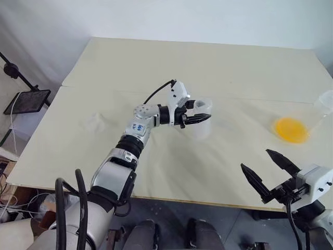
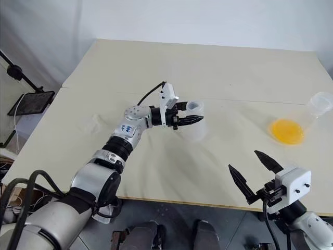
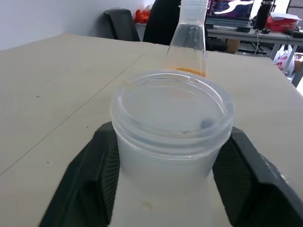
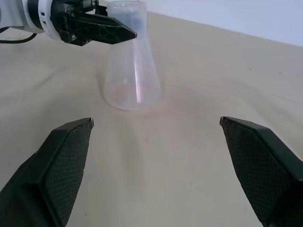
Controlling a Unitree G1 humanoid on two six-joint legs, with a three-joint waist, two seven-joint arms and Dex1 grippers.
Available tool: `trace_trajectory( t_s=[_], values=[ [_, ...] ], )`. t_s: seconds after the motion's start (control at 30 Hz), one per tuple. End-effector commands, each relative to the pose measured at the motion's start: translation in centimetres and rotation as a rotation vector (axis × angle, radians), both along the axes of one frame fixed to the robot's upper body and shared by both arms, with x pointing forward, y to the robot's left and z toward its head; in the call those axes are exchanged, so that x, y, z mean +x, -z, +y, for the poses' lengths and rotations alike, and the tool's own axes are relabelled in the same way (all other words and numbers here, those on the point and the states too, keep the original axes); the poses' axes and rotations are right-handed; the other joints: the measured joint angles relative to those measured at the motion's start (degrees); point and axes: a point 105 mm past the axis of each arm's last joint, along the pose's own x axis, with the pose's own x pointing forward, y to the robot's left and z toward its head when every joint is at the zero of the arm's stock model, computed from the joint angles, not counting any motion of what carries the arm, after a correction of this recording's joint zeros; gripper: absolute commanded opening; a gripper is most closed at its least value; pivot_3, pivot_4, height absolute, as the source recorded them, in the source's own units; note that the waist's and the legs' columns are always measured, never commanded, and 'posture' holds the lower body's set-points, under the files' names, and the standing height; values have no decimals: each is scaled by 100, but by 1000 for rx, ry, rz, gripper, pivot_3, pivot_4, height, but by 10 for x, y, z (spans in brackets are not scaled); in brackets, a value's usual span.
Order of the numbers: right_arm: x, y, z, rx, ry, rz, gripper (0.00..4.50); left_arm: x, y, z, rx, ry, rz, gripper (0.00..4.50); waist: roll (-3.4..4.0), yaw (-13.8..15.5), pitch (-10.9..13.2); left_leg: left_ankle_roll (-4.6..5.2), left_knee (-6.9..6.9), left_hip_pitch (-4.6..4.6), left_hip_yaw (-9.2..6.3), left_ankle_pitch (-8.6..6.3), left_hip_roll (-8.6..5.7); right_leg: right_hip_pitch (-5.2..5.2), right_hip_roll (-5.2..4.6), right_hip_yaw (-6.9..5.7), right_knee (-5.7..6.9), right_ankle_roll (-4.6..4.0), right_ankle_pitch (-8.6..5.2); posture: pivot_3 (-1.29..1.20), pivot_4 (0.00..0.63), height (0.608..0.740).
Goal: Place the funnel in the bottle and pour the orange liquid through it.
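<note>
The small frosted bottle [image 1: 202, 125] stands upright mid-table. A clear round rim, which looks like the funnel [image 3: 173, 106], sits in its mouth. My left gripper [image 1: 204, 115] reaches in level from the left. It is open, with one black finger [image 3: 85, 175] close on each side of the neck just under the rim. The orange liquid [image 1: 291, 129] pools in the bottom of a clear conical flask [image 1: 323, 103] at the table's right side, also visible behind the bottle [image 3: 189, 71]. My right gripper [image 1: 256, 160] hangs wide open and empty over the front right edge, pointing toward the bottle [image 4: 130, 71].
The pale table [image 1: 156, 67] has a seam running across its middle. A black stand holding a tablet [image 1: 27, 101] is off the left edge. Beyond the right side are chairs and a desk with a monitor [image 3: 227, 9].
</note>
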Motion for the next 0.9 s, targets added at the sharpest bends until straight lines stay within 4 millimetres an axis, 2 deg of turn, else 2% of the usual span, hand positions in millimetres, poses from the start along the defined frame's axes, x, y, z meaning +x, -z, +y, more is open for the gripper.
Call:
trace_trajectory(
  t_s=[0.03,0.1,0.2,0.37,0.5,0.63,0.7,0.8,0.9],
  values=[
    [-3,-10,6,-11,-13,-51,4500,-1,-12,-5,-12,12,-49,3881,0,-6,0,0,0,0,0,0,0,0,0,0,-1,0,0,0,150,740],
    [-1,-10,8,-8,-21,-55,4500,-3,-13,-5,-26,35,-48,4473,0,-8,0,0,0,0,1,0,0,-1,1,0,0,0,0,0,150,740],
    [2,-11,10,-5,-38,-62,4500,-10,-20,3,-55,100,-68,4473,0,-15,0,0,0,0,1,0,1,-1,1,0,0,0,0,0,150,740],
    [7,-11,10,-11,-60,-64,4500,-15,-27,30,-59,141,-102,4473,1,-40,-1,0,0,1,0,0,2,-2,2,0,3,0,0,0,150,740],
    [14,-13,13,-14,-98,-69,4500,-14,-33,67,-65,109,-165,4473,1,-96,-1,0,1,3,-1,0,3,-1,2,-1,6,0,0,0,150,740],
    [26,-15,21,-15,-168,-70,4500,-8,-44,118,-91,-24,-206,4473,1,-153,-1,0,4,2,-8,0,4,-1,1,-3,11,0,0,0,150,740],
    [31,-16,24,-13,-197,-71,4500,-8,-49,135,-101,-72,-207,4473,1,-159,0,0,5,1,-13,0,4,-2,1,-5,15,0,0,0,150,740],
    [39,-19,30,-16,-244,-76,4500,-15,-56,160,-113,-125,-230,4473,1,-144,0,0,8,2,-22,0,2,-1,-4,-7,26,0,0,0,150,740],
    [48,-25,40,-12,-325,-90,4500,-31,-57,199,-128,-234,-235,4473,1,-175,-1,0,11,2,-28,-1,0,0,-6,-4,31,0,0,0,150,740]
  ],
)
